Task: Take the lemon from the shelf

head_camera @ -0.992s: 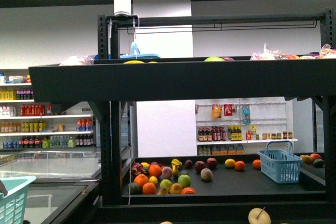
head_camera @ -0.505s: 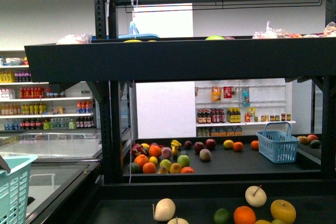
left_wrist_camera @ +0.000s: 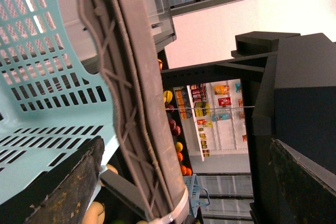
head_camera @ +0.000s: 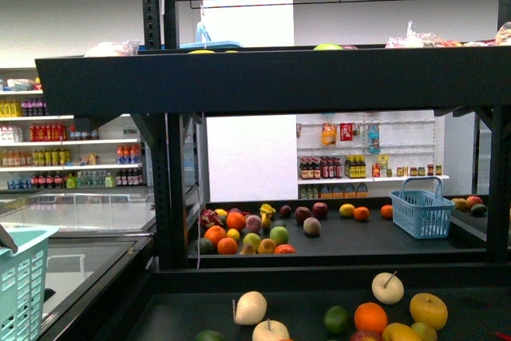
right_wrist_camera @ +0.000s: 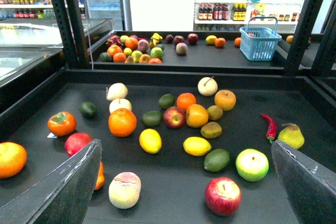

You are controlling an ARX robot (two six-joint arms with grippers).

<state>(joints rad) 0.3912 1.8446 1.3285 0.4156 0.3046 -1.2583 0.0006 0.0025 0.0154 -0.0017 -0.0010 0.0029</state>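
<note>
The shelf point(head_camera: 271, 77) is a black rack with dark tray tiers, and its near tray point(right_wrist_camera: 173, 182) holds loose fruit. Two yellow lemons lie on that tray, one point(right_wrist_camera: 150, 140) to the left and one point(right_wrist_camera: 197, 146) beside a green fruit point(right_wrist_camera: 216, 159). My right gripper point(right_wrist_camera: 186, 192) hangs open above the tray's near part, the lemons a little beyond its fingertips and a pale peach and a red apple in view between them. My left gripper point(left_wrist_camera: 178, 192) is open too, beside a teal basket point(left_wrist_camera: 47, 77), with a cable-wrapped arm point(left_wrist_camera: 136, 103) crossing its view. Only my left gripper's tip appears in the front view.
Close to the right gripper lie a red apple point(right_wrist_camera: 223, 196), a green apple point(right_wrist_camera: 252, 164), a pale peach point(right_wrist_camera: 125, 189) and an orange point(right_wrist_camera: 122, 122). A red chili point(right_wrist_camera: 270, 127) and a pear point(right_wrist_camera: 291, 136) lie rightward. A blue basket point(right_wrist_camera: 260, 40) stands on the far tray.
The front view has shifted downward: the upper tier sits higher in the picture, and the near tray's fruit has come into sight at the bottom.
</note>
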